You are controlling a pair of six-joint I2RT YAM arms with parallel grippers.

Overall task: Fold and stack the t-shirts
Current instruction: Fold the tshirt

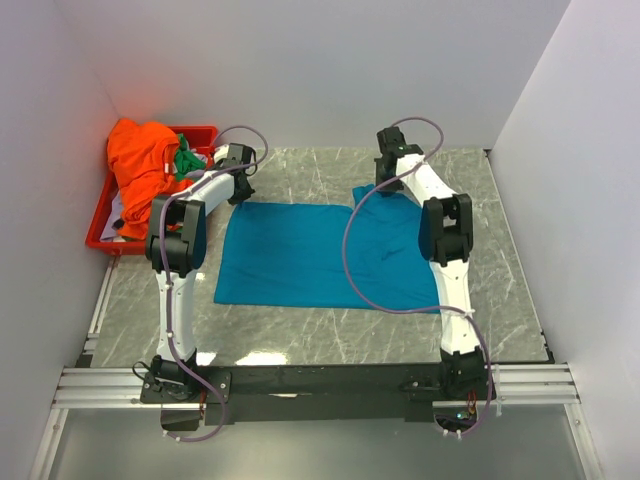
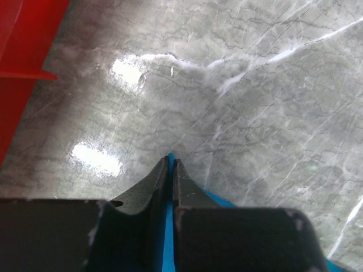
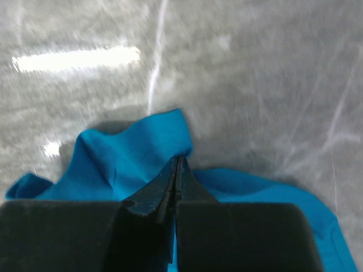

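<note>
The teal-blue t-shirt [image 1: 310, 255] lies spread on the marble table. My left gripper [image 1: 243, 192] is shut on its far left corner; in the left wrist view a thin blue edge [image 2: 170, 155] shows between the closed fingers. My right gripper [image 1: 385, 182] is shut on the far right part of the shirt, and the right wrist view shows bunched teal cloth [image 3: 136, 153] pinched at the fingertips [image 3: 178, 161]. The orange t-shirt [image 1: 140, 160] and the green t-shirt [image 1: 186, 160] lie heaped in the red tray.
The red plastic tray [image 1: 100, 240] stands at the far left against the wall; its edge shows in the left wrist view [image 2: 22, 51]. White walls enclose the table on three sides. Purple cables loop over both arms.
</note>
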